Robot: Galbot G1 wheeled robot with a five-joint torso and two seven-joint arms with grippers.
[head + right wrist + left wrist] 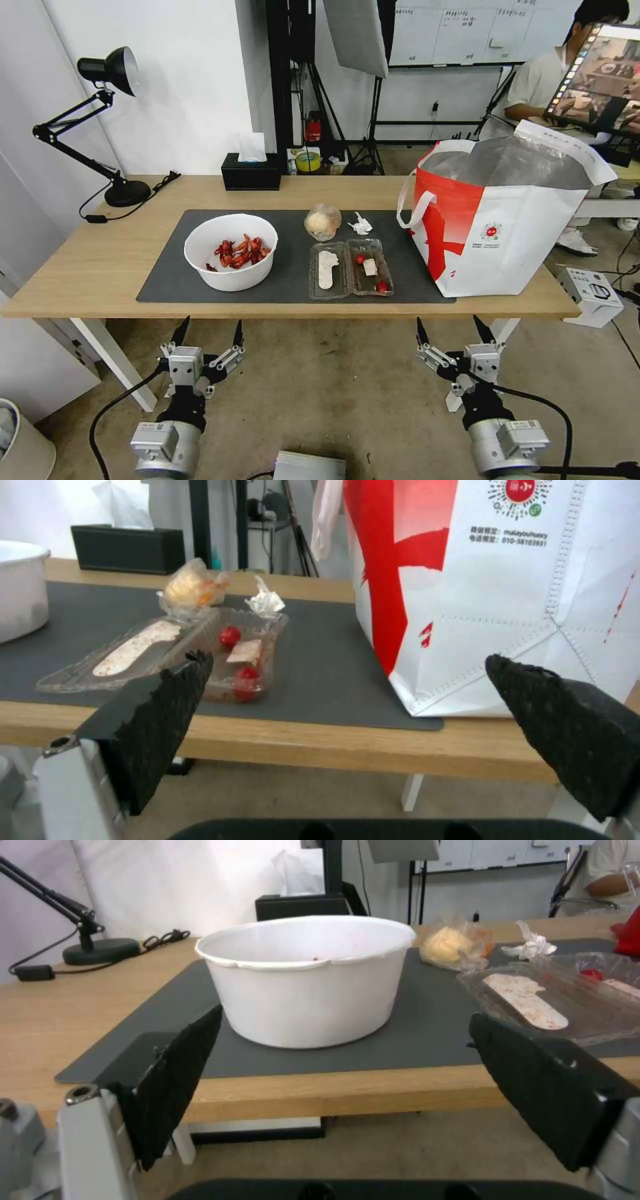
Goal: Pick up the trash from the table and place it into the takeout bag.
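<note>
On the dark mat of the table point(93, 267) stand a white bowl point(231, 251) point(305, 977) of red crayfish shells, a clear clamshell tray point(351, 268) point(167, 652) point(560, 995), a clear-wrapped beige lump point(323, 221) point(453, 944) point(190, 587) and a crumpled white tissue point(361, 225) point(265, 601) point(532, 946). The red-and-white takeout bag point(507, 220) point(507, 590) stands open at the table's right end. My left gripper point(207, 331) point(347, 1090) is held open in front of the table edge, before the bowl. My right gripper point(455, 330) point(347, 730) is open too, in front of the edge between tray and bag.
A black desk lamp point(100, 120) point(73, 935) stands at the table's back left and a black tissue box point(251, 172) point(303, 906) point(127, 547) at the back middle. White table legs point(110, 357) reach the floor near my left arm. A person sits behind the bag.
</note>
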